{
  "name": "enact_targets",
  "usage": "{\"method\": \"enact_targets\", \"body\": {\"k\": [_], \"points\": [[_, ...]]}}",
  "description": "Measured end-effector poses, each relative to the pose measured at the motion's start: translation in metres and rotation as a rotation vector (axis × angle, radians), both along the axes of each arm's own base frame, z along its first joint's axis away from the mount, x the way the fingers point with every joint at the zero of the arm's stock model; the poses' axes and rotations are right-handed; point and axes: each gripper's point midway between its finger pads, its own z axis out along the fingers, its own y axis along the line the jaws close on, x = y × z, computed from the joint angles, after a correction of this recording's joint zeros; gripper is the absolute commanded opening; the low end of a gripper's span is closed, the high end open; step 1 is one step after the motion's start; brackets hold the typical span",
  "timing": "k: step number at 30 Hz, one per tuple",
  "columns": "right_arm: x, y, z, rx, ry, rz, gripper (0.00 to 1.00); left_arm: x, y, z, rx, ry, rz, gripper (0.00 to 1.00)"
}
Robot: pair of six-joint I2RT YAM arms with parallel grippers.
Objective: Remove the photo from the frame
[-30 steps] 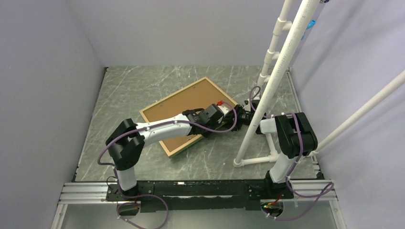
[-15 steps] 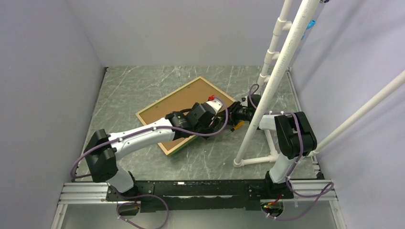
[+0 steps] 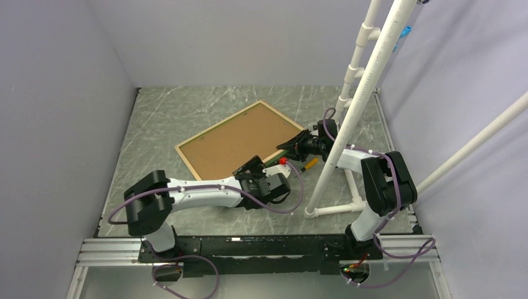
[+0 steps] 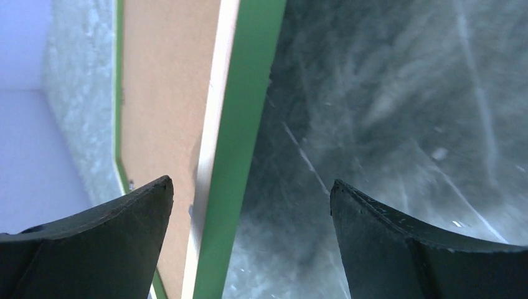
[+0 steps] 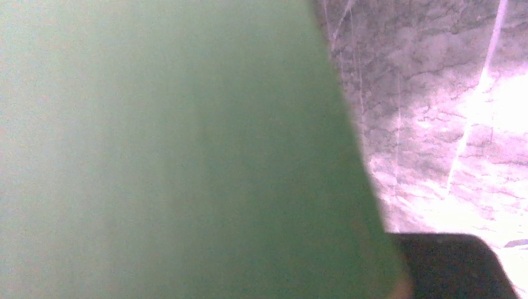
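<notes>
Frame (image 3: 218, 124): lies back-up on the bench (image 3: 187, 106), mid-field, turned at an angle to the bench edges. The light wood rim runs all round it. A brown backing board (image 3: 233, 140) fills the opening.

Photo: not in sight from any view.

The frame's right corner sits at the right gripper (image 3: 294, 146), and a strip of the green front shows along the near-right edge there, so that corner looks tipped up off the bench.

Right wrist view: blurred green frame (image 5: 174, 149) fills most of the picture at very close range. One dark finger (image 5: 445, 265) shows at the bottom right, against the green. The jaws look clamped on the frame's corner.

Left gripper (image 3: 250, 172): low over the bench, just beside the frame's near edge and not touching it.

Left wrist view: jaws of the left gripper (image 4: 250, 182) stand wide apart with nothing between them but what lies below. That is the frame's green edge (image 4: 249, 124) with pale wood beside it, the backing board (image 4: 165, 93) to the left and grey marbled bench (image 4: 386, 124) to the right.

White pipe stand (image 3: 358, 106): upright on the bench at right, close by the right arm.

Writing: none legible on the frame or board.
</notes>
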Motion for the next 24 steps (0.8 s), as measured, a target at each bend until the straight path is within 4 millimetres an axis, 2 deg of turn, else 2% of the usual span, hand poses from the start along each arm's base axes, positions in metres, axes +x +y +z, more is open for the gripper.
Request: {"method": "enact_targets", "body": {"k": [4, 8, 14, 16, 20, 21, 24], "points": [[-0.001, 0.002, 0.003, -0.004, 0.005, -0.009, 0.0, 0.015, 0.008, -0.005, 0.103, -0.087, 0.028, 0.96], [-0.001, 0.003, 0.006, -0.008, 0.01, -0.013, 0.0, 0.023, 0.006, -0.008, 0.159, -0.132, 0.022, 0.91], [-0.003, 0.003, 0.012, -0.01, 0.011, -0.023, 0.0, 0.032, 0.005, -0.006, 0.234, -0.191, 0.003, 0.77], [-0.003, 0.003, 0.012, -0.009, 0.013, -0.023, 0.0, 0.036, 0.005, -0.003, 0.243, -0.205, -0.001, 0.67], [-0.003, 0.003, 0.012, -0.01, 0.012, -0.023, 0.0, 0.041, 0.007, -0.001, 0.251, -0.203, 0.0, 0.39], [-0.003, 0.003, 0.012, -0.013, 0.01, -0.021, 0.07, 0.041, 0.009, 0.0, 0.266, -0.198, -0.002, 0.3], [-0.004, 0.004, 0.013, -0.012, 0.008, -0.014, 0.25, 0.042, 0.011, 0.007, 0.269, -0.167, -0.016, 0.11]]}}
